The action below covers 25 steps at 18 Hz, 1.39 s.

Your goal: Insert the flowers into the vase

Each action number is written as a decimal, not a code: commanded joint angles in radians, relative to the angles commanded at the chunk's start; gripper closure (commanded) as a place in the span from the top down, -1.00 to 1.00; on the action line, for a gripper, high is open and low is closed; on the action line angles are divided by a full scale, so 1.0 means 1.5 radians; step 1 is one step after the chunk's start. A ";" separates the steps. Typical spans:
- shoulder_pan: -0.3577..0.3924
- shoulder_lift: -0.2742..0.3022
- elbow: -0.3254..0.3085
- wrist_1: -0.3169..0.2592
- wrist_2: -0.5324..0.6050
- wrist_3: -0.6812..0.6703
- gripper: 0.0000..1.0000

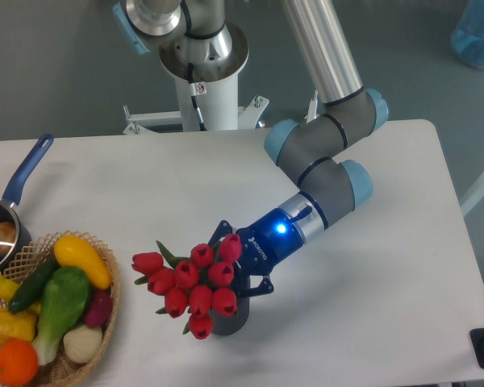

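Tool [234, 266] with small unreadable white lettering, next to flowers [195, 286] in vase [228, 321]

Even, diffuse light falls from above, bright and without harsh glare. The white matte tabletop [387, 266] reads cleanly, with only soft, short shadows under the bunch of red tulips [192, 282] and the woven wicker basket [109, 310]. A blue indicator light glows on the arm's wrist. Focus is sharp across the frame, with no visible motion blur or edge distortion.
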 joint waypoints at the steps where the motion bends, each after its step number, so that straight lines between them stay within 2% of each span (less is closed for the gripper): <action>1: 0.001 0.000 0.000 -0.001 0.000 0.001 0.75; 3: 0.006 0.000 -0.001 -0.001 0.001 -0.002 0.87; 13: 0.019 0.012 -0.014 -0.002 0.004 0.001 0.91; 17: 0.035 0.011 -0.014 -0.002 0.006 0.001 0.99; 25: 0.060 0.031 -0.028 -0.003 0.168 0.003 1.00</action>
